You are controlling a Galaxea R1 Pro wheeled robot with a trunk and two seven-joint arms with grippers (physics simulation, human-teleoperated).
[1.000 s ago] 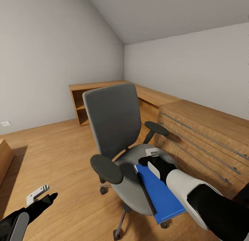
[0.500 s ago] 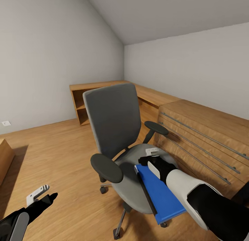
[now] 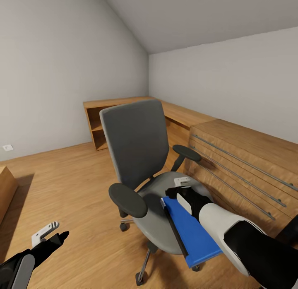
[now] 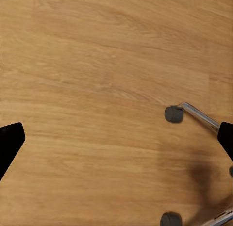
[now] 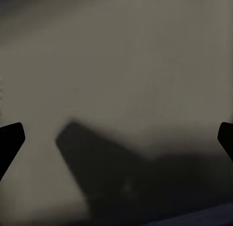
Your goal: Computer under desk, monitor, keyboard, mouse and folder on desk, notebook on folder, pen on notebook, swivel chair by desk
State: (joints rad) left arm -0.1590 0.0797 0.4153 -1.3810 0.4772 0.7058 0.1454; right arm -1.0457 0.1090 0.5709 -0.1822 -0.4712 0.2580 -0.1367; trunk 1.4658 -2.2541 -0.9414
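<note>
Bright-blue folder (image 3: 189, 233) on the swivel chair (image 3: 136, 156) seat, long axis running from you toward the backrest, your right gripper (image 3: 179, 189) spread wide just beyond its far end, left gripper (image 3: 51, 233) low over the floor, jaws apart.

No text, label, brand, number or sign is legible anywhere.

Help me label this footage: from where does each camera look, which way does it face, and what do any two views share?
Head view: on the robot's head, facing forward and down at the swivel chair with the folder on its seat; left gripper and right gripper show.
Left wrist view: on the left arm, facing the wooden floor; dark fingertips at the edges.
Right wrist view: on the right arm, facing a grey surface at close range; fingertips at the edges.
Shared: the chair's castors show in head and left wrist views.
</note>
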